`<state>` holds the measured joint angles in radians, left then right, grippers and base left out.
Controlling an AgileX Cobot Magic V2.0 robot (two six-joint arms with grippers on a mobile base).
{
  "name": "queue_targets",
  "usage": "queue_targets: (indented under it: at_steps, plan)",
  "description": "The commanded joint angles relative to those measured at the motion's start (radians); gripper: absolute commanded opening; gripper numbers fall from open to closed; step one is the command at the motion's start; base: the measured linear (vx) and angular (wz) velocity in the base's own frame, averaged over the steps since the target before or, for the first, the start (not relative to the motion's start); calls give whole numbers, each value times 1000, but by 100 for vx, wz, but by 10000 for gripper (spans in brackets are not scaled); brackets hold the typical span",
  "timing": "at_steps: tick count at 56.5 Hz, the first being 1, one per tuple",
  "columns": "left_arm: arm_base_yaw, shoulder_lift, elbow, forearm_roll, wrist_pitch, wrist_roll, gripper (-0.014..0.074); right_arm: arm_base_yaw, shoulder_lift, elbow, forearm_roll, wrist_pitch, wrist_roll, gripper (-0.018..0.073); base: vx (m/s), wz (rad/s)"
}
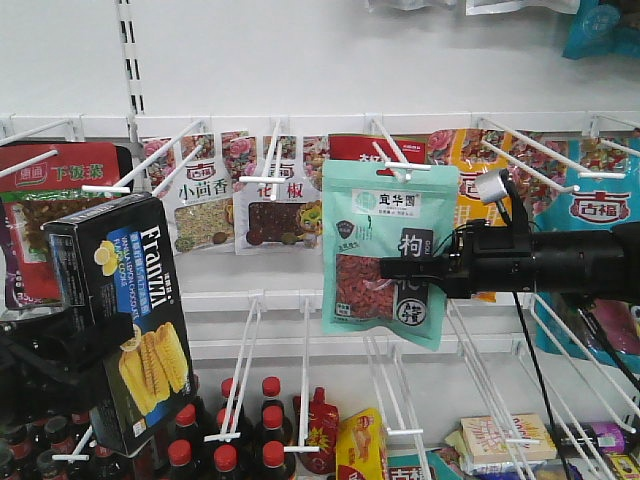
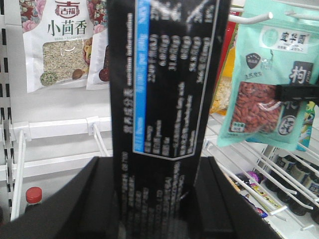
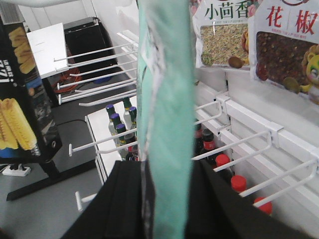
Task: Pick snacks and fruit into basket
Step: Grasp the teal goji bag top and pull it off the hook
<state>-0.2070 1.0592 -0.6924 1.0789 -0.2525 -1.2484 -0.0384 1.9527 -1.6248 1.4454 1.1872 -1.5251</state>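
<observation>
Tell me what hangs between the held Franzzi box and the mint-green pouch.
In the front view, a pale-seed spice packet and a dark-red spice packet hang between the Franzzi box and the mint-green pouch, with empty white hooks below them.

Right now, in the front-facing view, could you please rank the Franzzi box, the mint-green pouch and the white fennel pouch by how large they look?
1. The Franzzi box looks largest, though it may simply hang nearer the camera.
2. The mint-green pouch looks somewhat smaller.
3. The white fennel pouch is clearly smallest.
</observation>
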Motion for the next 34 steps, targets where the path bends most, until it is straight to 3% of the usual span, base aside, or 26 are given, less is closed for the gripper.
queue_targets:
  at_steps: [1, 28, 30, 34]
  plan:
    - [-3, -19, -39, -27, -53, 0, 2, -5, -104, 21, 94, 77, -5, -9, 0, 0]
    - [-3, -19, -39, -27, -53, 0, 2, -5, -381, 286, 80, 36, -49, -9, 0, 0]
    - [-3, -19, -39, -27, -50, 0, 2, -5, -479, 395, 80, -17, -42, -9, 0, 0]
    - [-3, -19, -39, -26, -40, 0, 2, -5, -529, 456, 76, -42, -42, -9, 0, 0]
